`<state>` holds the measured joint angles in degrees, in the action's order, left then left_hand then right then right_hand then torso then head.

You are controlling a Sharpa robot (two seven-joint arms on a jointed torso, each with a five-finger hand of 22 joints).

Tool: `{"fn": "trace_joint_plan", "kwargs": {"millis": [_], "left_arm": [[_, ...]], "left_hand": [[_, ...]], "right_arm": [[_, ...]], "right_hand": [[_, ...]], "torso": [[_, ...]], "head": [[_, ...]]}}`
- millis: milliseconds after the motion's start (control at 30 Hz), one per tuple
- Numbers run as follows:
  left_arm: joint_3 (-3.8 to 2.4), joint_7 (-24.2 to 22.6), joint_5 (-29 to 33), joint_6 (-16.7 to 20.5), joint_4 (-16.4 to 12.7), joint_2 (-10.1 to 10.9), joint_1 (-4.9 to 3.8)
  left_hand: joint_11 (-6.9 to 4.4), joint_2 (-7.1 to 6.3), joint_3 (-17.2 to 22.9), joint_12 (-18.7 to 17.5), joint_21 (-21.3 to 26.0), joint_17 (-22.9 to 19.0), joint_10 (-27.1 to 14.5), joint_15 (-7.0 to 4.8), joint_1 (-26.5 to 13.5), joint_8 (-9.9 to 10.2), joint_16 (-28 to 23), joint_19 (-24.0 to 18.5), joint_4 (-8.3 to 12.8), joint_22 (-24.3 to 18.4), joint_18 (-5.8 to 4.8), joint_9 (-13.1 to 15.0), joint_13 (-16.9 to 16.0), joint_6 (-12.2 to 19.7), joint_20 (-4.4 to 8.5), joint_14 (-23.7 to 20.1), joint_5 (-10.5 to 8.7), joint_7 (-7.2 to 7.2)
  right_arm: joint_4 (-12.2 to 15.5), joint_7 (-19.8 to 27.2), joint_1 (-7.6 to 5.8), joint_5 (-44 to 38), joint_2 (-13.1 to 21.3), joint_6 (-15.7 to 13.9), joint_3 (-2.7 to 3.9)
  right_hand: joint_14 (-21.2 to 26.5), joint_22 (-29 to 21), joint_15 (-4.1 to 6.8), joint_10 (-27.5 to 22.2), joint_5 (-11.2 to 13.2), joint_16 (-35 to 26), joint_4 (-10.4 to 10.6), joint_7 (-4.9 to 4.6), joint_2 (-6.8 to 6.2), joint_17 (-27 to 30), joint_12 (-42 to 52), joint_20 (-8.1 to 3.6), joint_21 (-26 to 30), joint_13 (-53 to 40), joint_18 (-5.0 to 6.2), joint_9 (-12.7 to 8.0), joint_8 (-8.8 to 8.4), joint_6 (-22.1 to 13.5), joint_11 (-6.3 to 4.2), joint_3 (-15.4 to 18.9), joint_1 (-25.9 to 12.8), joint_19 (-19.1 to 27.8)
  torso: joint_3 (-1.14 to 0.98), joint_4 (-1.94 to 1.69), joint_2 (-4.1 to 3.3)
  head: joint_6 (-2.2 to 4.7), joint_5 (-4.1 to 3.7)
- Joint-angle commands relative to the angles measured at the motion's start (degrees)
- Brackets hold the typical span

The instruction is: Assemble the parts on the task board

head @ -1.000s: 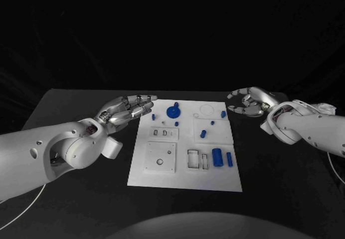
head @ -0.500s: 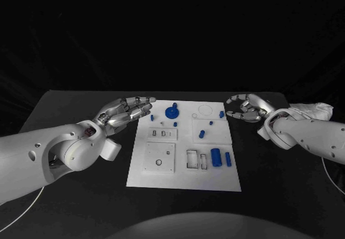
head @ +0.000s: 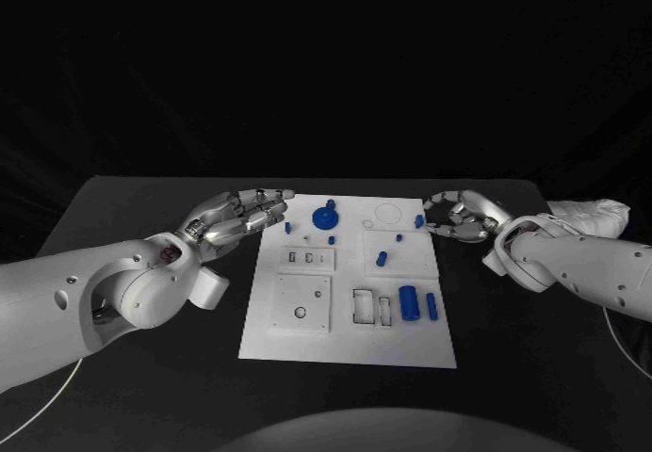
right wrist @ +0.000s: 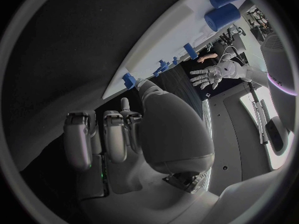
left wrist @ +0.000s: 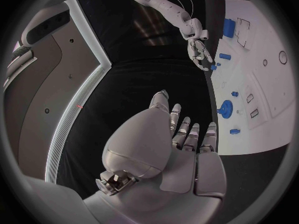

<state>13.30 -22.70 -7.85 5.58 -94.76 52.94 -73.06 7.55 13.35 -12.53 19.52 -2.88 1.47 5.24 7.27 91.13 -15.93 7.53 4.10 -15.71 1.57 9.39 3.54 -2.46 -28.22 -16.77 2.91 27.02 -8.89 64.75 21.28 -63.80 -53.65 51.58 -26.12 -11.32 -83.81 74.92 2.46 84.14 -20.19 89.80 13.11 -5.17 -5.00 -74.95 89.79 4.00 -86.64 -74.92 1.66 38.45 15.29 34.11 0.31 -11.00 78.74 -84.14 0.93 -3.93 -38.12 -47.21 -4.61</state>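
The white task board (head: 347,341) lies in the middle of the black table. On it are a blue gear-like part (head: 326,217), a thick blue cylinder (head: 409,303), a thin one (head: 432,303) and several small blue pegs. My left hand (head: 242,215) hovers at the board's far left corner, fingers spread, holding nothing. At the far right edge my right hand (head: 458,217) curls its fingers beside a small blue part (head: 418,220), with nothing held. The right wrist view shows that part (right wrist: 129,79) just beyond the thumb, and the cylinders (right wrist: 222,16) farther along the board.
Recessed rectangular slots (head: 371,304) and a square plate with holes (head: 301,301) take up the board's near half. Black table (head: 150,377) surrounds the board. In the left wrist view the gear (left wrist: 225,108) and my right hand (left wrist: 198,50) lie beyond the left fingers.
My right hand has come down and inward, closer to the small blue part at the board's far right edge. The left hand has barely shifted.
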Motion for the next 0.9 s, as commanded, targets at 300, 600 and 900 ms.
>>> {"fn": "trace_joint_plan", "kwargs": {"millis": [300, 600, 900], "left_arm": [[-0.04, -0.5, -0.3, -1.2, -0.1, 0.1, 0.05], [-0.04, -0.4, -0.3, -1.3, -0.1, 0.1, 0.05], [-0.04, -0.3, -0.3, -1.3, -0.2, 0.2, 0.05]], "left_hand": [[0.45, 0.14, 0.5, 0.8, -0.2, 0.0, 0.2, 0.37, 0.7, -0.4, 0.2, 0.5, -0.1, -0.1, 0.54, 0.0, -0.1, 0.0, 0.05, 0.0, 0.47, -0.32], [0.51, 0.10, 0.6, 1.1, -0.2, 0.0, 0.4, 0.39, 0.8, -0.5, 0.3, 0.5, -0.1, -0.1, 0.53, 0.0, -0.2, 0.0, 0.05, 0.0, 0.58, -0.36], [0.51, 0.10, 0.6, 1.1, -0.2, 0.0, 0.4, 0.39, 0.8, -0.5, 0.3, 0.5, -0.1, -0.1, 0.53, 0.0, -0.2, 0.0, 0.05, 0.0, 0.58, -0.36]], "right_arm": [[-0.8, -2.0, 0.12, 0.1, -0.8, 3.0, 0.02], [-1.3, -2.6, 0.12, 0.2, -1.6, 3.8, 0.02], [-1.7, -2.6, 0.12, 0.2, -2.1, 3.7, 0.03]], "right_hand": [[-6.2, 13.8, -0.44, 5.9, -2.1, 0.2, -0.2, -0.32, 0.01, -15.1, 0.2, 0.44, -0.2, -15.1, -0.67, 0.2, 0.82, -1.7, 0.42, 0.0, 0.6, -2.8], [-6.2, 13.8, -0.53, 5.9, -2.7, 0.2, -0.1, -0.47, 0.16, -15.1, 0.2, 0.52, -0.1, -15.1, -0.66, 0.0, 1.26, -1.3, 0.55, -0.1, 0.5, -2.8], [-6.2, 13.8, -0.68, 5.9, -3.3, 0.2, 0.0, -0.61, 0.26, -15.1, 0.2, 0.66, -0.2, -15.1, -0.66, -0.2, 2.41, 0.5, 0.69, -0.3, 0.5, -2.8]], "torso": [[0.03, -0.02, -0.03], [0.02, -0.02, 0.03], [0.03, -0.02, 0.03]], "head": [[-0.22, -0.01], [-0.37, 0.03], [-0.47, 0.13]]}}
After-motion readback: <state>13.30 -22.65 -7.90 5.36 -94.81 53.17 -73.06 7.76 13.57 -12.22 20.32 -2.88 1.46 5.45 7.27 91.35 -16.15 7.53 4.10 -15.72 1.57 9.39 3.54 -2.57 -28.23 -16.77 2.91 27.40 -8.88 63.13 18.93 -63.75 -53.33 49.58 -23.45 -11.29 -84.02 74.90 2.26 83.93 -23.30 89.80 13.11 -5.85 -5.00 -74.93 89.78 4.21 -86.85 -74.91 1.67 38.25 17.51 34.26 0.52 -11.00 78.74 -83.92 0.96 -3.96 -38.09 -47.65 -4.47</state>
